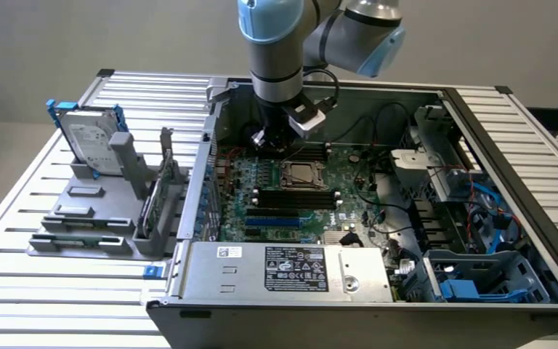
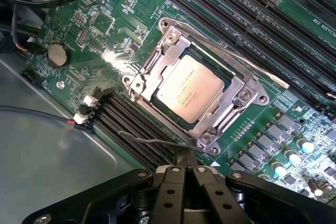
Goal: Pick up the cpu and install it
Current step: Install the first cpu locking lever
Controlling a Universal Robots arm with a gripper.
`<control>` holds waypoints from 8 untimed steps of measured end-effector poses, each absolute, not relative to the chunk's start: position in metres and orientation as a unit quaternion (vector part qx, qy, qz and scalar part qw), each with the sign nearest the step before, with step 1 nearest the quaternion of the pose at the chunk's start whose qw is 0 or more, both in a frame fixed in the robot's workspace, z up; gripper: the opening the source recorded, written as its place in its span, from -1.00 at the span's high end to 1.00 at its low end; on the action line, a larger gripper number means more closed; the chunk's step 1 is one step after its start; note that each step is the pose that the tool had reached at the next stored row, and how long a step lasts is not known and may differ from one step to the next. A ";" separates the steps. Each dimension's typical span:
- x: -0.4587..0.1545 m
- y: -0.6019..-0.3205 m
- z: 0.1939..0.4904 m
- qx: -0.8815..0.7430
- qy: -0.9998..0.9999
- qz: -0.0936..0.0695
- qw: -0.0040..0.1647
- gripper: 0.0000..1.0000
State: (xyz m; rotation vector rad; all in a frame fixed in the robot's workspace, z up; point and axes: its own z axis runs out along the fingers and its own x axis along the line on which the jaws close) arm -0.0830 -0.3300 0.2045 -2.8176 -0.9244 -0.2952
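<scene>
The cpu (image 2: pixel 190 94), a small square chip with a plain silver-grey top, lies flat in the motherboard socket, framed by the metal load plate (image 2: pixel 157 66). In the exterior view the cpu (image 1: pixel 301 173) sits mid-board inside the open computer case. My gripper (image 2: pixel 185 167) hovers above the board just beside the socket, its two black fingers pressed together with nothing between them. In the exterior view the gripper (image 1: pixel 267 144) hangs a little to the left of and behind the socket, inside the case.
Thin wire socket levers (image 2: pixel 236 56) run along two sides of the socket. Memory slots (image 1: pixel 296 198) flank it. A boxy silver-white block (image 1: pixel 410 161) and cables (image 1: pixel 395 211) lie to the exterior view's right. The hard drive (image 1: pixel 90 134) stands in a grey holder (image 1: pixel 95 218) outside the case.
</scene>
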 end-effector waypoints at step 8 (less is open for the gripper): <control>-0.080 -0.330 0.203 -0.941 -0.314 -0.100 0.080 0.79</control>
